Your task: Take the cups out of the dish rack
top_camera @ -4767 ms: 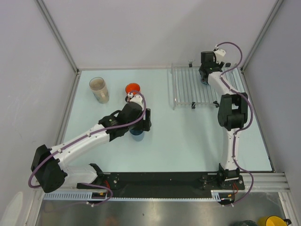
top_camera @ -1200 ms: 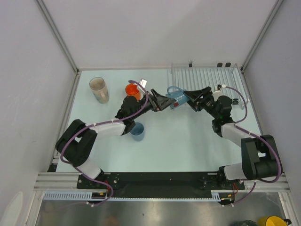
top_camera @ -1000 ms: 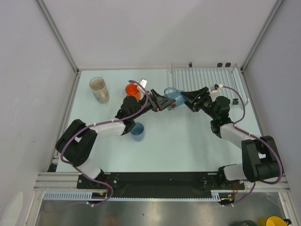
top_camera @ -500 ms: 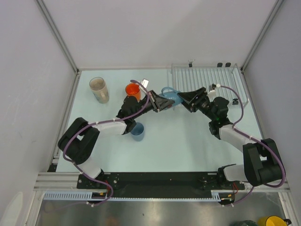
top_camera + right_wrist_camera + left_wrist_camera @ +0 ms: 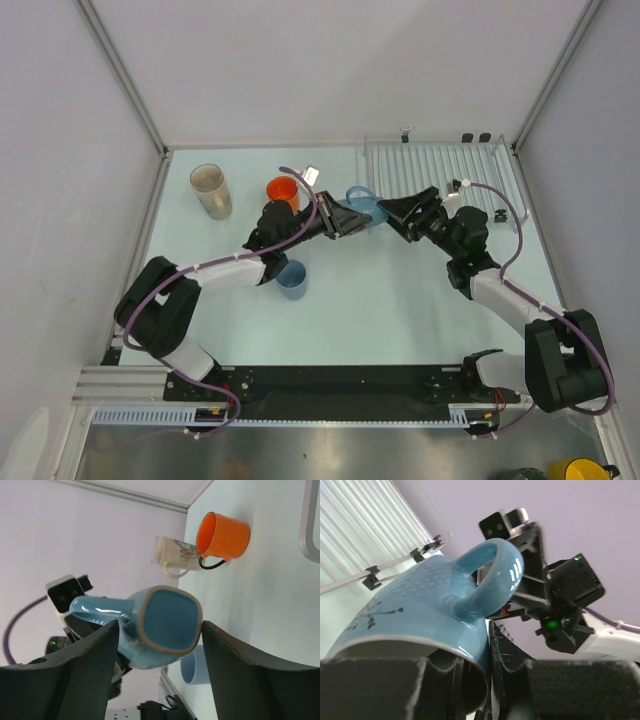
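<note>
A teal-blue handled mug (image 5: 360, 208) hangs in the air between both arms, left of the dish rack (image 5: 430, 172). My left gripper (image 5: 343, 220) is shut on its rim (image 5: 470, 652), one finger inside the mug and one outside. My right gripper (image 5: 160, 624) stands open, its fingers (image 5: 235, 665) on either side of the mug's square base (image 5: 169, 617). On the table stand the beige tumbler (image 5: 210, 190), the orange mug (image 5: 283, 189) and the light-blue cup (image 5: 292, 280). No cup shows in the rack.
Grey walls with metal posts close in the table on three sides. A yellow mug (image 5: 578, 470) sits off the table at the bottom right. Both forearms reach across the middle of the table.
My left gripper has shut on the teal mug's rim. My right gripper, shut on the mug a second ago, has opened. The mug has shifted slightly left, away from the rack.
</note>
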Controlling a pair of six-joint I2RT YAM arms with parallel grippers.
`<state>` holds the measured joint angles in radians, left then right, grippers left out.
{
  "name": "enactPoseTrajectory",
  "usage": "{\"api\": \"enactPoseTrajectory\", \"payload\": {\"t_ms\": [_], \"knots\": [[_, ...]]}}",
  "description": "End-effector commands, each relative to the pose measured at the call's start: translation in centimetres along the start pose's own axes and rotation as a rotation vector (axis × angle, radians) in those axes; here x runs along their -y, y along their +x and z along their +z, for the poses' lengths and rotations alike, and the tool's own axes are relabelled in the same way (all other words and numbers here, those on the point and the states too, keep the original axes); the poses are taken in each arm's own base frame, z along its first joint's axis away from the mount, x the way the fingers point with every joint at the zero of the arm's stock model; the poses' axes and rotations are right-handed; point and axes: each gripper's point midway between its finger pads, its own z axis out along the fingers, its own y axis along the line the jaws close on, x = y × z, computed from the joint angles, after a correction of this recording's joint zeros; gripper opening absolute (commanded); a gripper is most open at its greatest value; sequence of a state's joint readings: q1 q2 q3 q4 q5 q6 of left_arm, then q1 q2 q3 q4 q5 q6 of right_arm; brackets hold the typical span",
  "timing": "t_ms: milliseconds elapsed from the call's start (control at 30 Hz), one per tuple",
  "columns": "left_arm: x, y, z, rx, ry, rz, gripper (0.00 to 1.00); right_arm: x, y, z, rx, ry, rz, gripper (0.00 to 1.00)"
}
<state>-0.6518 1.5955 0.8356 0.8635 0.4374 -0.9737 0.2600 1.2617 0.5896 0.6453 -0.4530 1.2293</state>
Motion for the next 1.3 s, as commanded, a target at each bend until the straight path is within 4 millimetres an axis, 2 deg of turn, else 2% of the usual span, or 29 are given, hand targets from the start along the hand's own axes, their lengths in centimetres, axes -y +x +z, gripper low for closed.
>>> {"api": "enactPoseTrajectory", "payload": {"t_ms": [0, 67, 100, 167, 200, 300, 333, 367, 400, 433, 467, 500, 533, 567, 600, 633, 700, 733, 800, 833, 867, 900, 933, 967, 1067, 1267], "knots": [[2.8, -2.8, -0.6, 0.033, -0.007, 0.136, 0.0, -4.9, -0.3, -1.0, -0.004, -0.119, -0.172, 0.82], [3.1, -3.2, -1.0, 0.029, -0.035, 0.169, 0.0, -4.9, -0.9, -1.2, 0.009, -0.105, -0.168, 0.9], [3.9, -3.7, -1.3, 0.04, -0.034, 0.187, 0.0, -4.8, -1.1, -1.2, 0.012, -0.102, -0.166, 0.96], [3.6, -4.3, -1.7, 0.042, -0.094, 0.213, 0.0, -4.8, -1.4, -1.4, 0.02, -0.096, -0.163, 0.99], [4.1, -4.7, -2.1, 0.048, -0.102, 0.228, 0.0, -4.8, -1.5, -1.4, 0.023, -0.092, -0.16, 1.0], [3.8, -5.4, -2.7, 0.035, -0.183, 0.262, 0.0, -4.5, -2.3, -1.9, 0.06, -0.049, -0.162, 1.0], [3.8, -5.5, -3.2, 0.013, -0.231, 0.261, 0.0, -3.2, -2.7, -2.1, 0.081, 0.014, -0.168, 1.0], [3.1, -6.1, -3.7, 0.023, -0.295, 0.297, 0.0, -3.5, -3.3, -2.7, 0.111, 0.03, -0.192, 1.0], [1.7, -5.0, -4.7, -0.039, -0.387, 0.289, 0.0, -3.4, -4.3, -2.9, 0.159, 0.067, -0.213, 1.0], [2.1, -5.6, -5.0, -0.061, -0.423, 0.331, 0.0, -1.9, -4.5, -3.4, 0.162, 0.154, -0.244, 0.99], [1.3, -5.6, -5.5, -0.079, -0.481, 0.342, 0.01, -2.0, -4.7, -3.9, 0.179, 0.179, -0.268, 0.99], [0.1, -4.0, -6.8, -0.158, -0.566, 0.33, 0.01, -2.1, -5.7, -4.2, 0.224, 0.215, -0.29, 0.98], [-0.1, -4.1, -6.9, -0.186, -0.6, 0.351, 0.0, -1.0, -5.5, -4.7, 0.216, 0.274, -0.293, 0.98], [-0.6, -3.6, -7.4, -0.216, -0.634, 0.359, 0.0, -0.8, -5.6, -4.9, 0.22, 0.295, -0.317, 0.98], [-1.1, -2.5, -8.1, -0.26, -0.678, 0.367, 0.01, -0.6, -6.0, -5.2, 0.237, 0.319, -0.326, 0.98], [-1.5, -2.1, -8.5, -0.282, -0.699, 0.379, 0.0, 0.3, -5.6, -5.5, 0.22, 0.357, -0.324, 0.98], [-2.7, -0.5, -9.3, -0.355, -0.765, 0.397, 0.01, 0.8, -5.4, -5.7, 0.216, 0.381, -0.331, 0.97], [-2.8, -0.2, -9.3, -0.382, -0.773, 0.415, 0.0, 1.3, -5.1, -5.9, 0.207, 0.393, -0.333, 0.97], [-3.8, 2.0, -9.7, -0.491, -0.811, 0.437, 0.0, 1.6, -4.7, -6.0, 0.202, 0.399, -0.333, 0.97], [-3.7, 1.7, -9.6, -0.499, -0.828, 0.48, 0.0, 2.0, -4.5, -6.1, 0.196, 0.408, -0.334, 0.97], [-4.3, 2.5, -9.5, -0.541, -0.848, 0.502, 0.0, 2.2, -4.4, -6.2, 0.193, 0.415, -0.336, 0.96], [-4.0, 3.7, -9.8, -0.597, -0.858, 0.53, 0.01, 2.4, -4.4, -6.3, 0.193, 0.424, -0.339, 0.96], [-3.8, 3.4, -9.6, -0.599, -0.873, 0.569, 0.0, 2.6, -4.3, -6.5, 0.188, 0.434, -0.337, 0.96], [-4.0, 4.6, -9.7, -0.649, -0.888, 0.589, 0.0, 2.8, -4.2, -6.5, 0.184, 0.438, -0.34, 0.96], [-3.9, 5.1, -9.5, -0.662, -0.895, 0.612, 0.0, 3.2, -4.0, -6.8, 0.178, 0.446, -0.342, 0.96], [-6.0, 7.5, -9.4, -0.734, -0.9, 0.583, 0.01, 3.9, -3.5, -6.9, 0.166, 0.445, -0.331, 0.96]]}}
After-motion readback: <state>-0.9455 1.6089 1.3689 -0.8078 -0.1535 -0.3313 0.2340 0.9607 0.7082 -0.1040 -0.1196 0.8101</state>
